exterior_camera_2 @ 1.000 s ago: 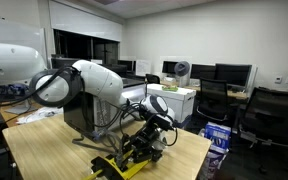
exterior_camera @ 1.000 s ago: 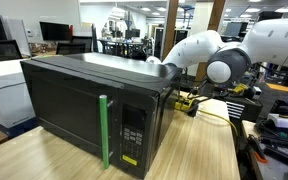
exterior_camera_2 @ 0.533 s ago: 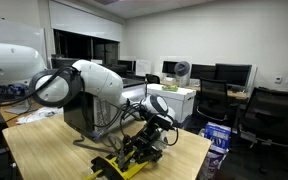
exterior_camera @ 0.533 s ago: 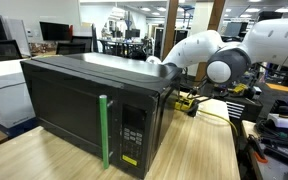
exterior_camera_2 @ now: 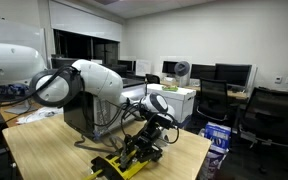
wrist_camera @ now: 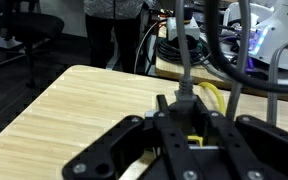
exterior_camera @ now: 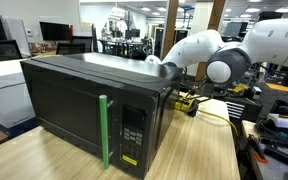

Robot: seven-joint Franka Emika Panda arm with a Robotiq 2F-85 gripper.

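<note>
One closed end effector [exterior_camera_2: 146,150], beside microwave [exterior_camera: 94,105], over table [wrist_camera: 74,100]

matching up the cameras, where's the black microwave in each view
In an exterior view: microwave fills left and centre, green handle in front.
In an exterior view: left of centre, partly behind the robot arm.
Wrist view: not in it.
Shared landmark: the wooden table.

No legible text, brand or number in any view. The keypad [exterior_camera: 132,133] on the microwave [exterior_camera: 69,105] front carries small pale markings in an exterior view, too small to read.
</note>
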